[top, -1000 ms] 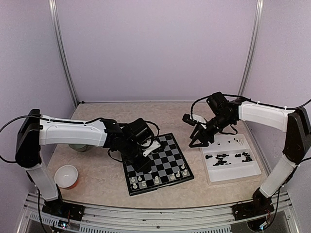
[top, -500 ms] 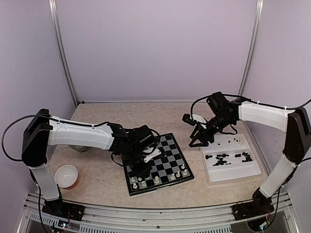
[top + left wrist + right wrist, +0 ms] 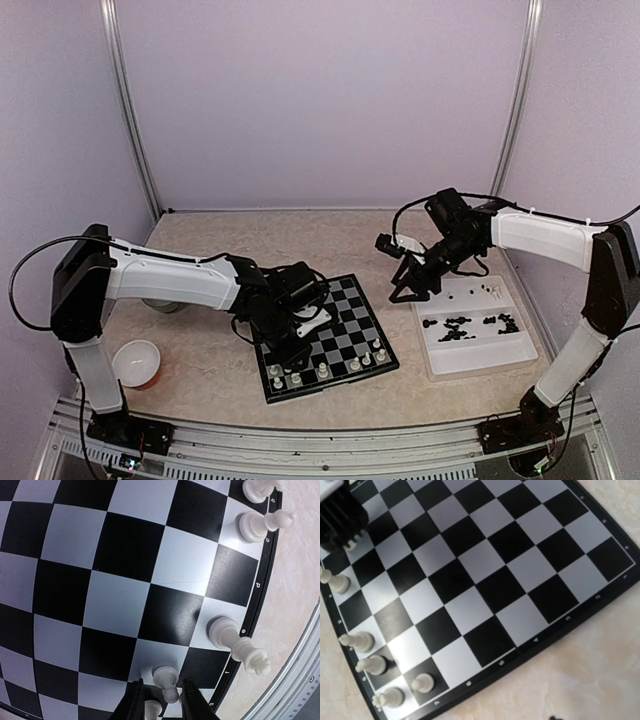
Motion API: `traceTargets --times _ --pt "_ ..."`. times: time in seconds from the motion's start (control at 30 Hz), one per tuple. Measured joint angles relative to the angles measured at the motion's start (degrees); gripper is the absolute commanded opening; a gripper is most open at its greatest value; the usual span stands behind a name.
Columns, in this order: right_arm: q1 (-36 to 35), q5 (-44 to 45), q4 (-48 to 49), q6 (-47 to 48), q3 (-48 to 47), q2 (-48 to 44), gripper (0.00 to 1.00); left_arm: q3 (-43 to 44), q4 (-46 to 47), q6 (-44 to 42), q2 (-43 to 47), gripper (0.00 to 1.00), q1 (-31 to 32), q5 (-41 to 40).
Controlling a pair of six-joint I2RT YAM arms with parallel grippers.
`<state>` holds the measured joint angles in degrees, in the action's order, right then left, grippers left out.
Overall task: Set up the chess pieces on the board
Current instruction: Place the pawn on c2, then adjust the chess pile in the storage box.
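Observation:
The board (image 3: 350, 305) lies at the table's middle, with several cream-white chess pieces (image 3: 322, 370) along its near edge. My left gripper (image 3: 293, 345) is low over the board's near left part. In the left wrist view its dark fingers (image 3: 134, 700) stand a little apart on either side of a white pawn (image 3: 167, 680) that stands on the board (image 3: 125, 545). A gap shows beside the pawn. My right gripper (image 3: 400, 294) hovers between the board and the tray. Its fingers do not show in the right wrist view, which looks down on the board (image 3: 490, 555) and white pieces (image 3: 357, 640).
A white tray (image 3: 480, 355) at the right holds several black pieces (image 3: 458, 328). A white bowl (image 3: 137, 362) stands near the front left, and another dish (image 3: 160, 303) sits behind the left arm. Purple walls close in the table.
My left gripper has moved down toward the row of white pieces. The right arm has not moved.

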<state>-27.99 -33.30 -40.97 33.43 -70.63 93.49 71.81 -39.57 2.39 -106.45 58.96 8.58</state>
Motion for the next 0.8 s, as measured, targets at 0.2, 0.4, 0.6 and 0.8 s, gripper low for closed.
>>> traceTargets --times 0.2,0.4,0.6,0.8 --pt "3.06 1.97 -2.05 -0.33 -5.55 -2.49 0.87 4.13 -0.81 0.44 1.09 0.35 -0.33 -0.02" --pt "17.25 2.08 4.26 -8.00 -8.61 -11.65 0.90 10.34 -0.28 0.44 4.74 0.38 -1.03 -1.99" --pt "27.28 3.43 4.96 -6.34 -7.19 -11.89 0.36 13.00 11.47 1.11 8.22 0.42 -1.01 -6.03" --pt "30.08 15.61 1.77 -3.96 -2.43 -3.19 0.29 13.11 23.82 2.73 8.22 0.43 -1.01 -7.58"
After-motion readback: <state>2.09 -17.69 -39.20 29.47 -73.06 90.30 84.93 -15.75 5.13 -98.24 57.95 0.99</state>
